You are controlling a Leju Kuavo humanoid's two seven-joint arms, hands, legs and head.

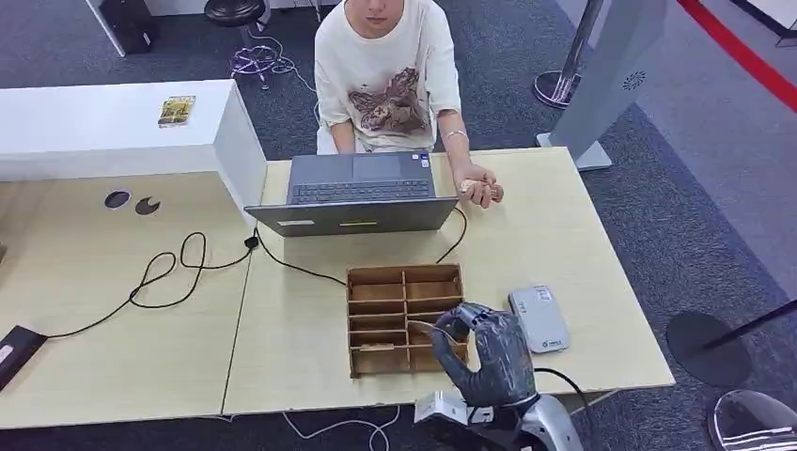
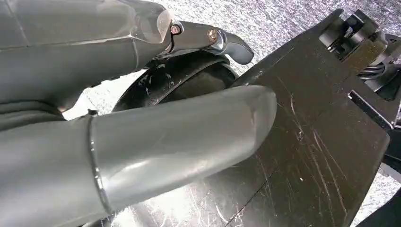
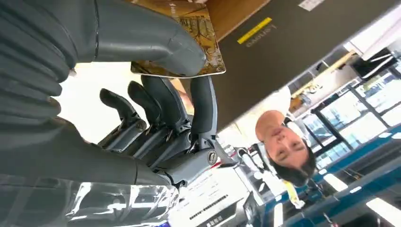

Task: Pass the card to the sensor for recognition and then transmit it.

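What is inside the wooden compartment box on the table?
The wooden box shows bare compartments at its back and left. The right hand, pinching a card, covers its front right corner, so contents there stay hidden.

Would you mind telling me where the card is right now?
The card is pinched between the right hand's thumb and fingers, over the right edge of the wooden divider box, just left of the grey sensor.

Head view evenly lit, bright, soft shadows under the laptop (image 1: 362,193); slight softness throughout. Right wrist view blown out white behind the right hand (image 3: 156,118), ceiling lights streaked. Left wrist view glare on the left hand (image 2: 142,137), scratched dark surface sharp.
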